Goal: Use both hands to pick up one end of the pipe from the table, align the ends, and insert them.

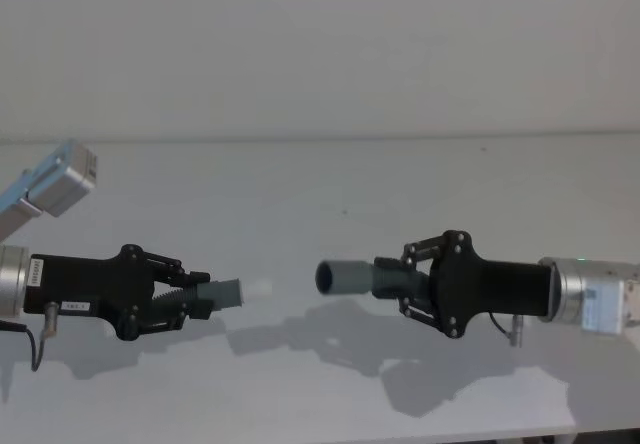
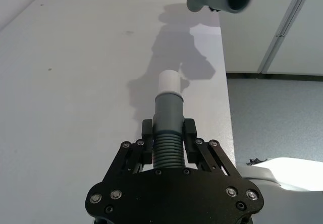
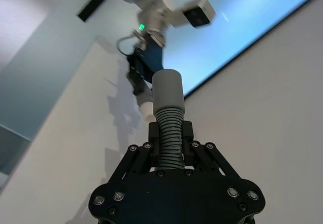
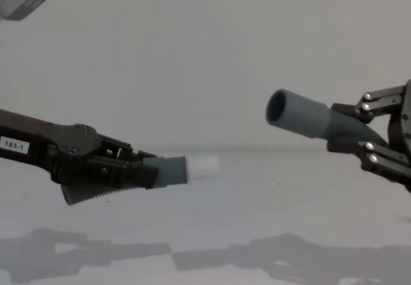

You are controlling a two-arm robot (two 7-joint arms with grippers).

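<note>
Head view: left gripper (image 1: 195,299) clamps the left hose (image 1: 222,293), white tip (image 1: 256,290) out. Right gripper (image 1: 398,282) clamps the right hose (image 1: 380,277), cuff (image 1: 338,277) facing the tip. Both are above the table (image 1: 320,184), apart. Wrist views: ends off-axis. Chest view: cuff higher and tilted, so level and centre it, then push slowly.

left gripper (image 1: 203,297) and right gripper (image 1: 392,281) are matt plastic, pipe (image 2: 167,151) ribbed with smooth cuff (image 3: 168,90), table (image 1: 300,184) matt.
</note>
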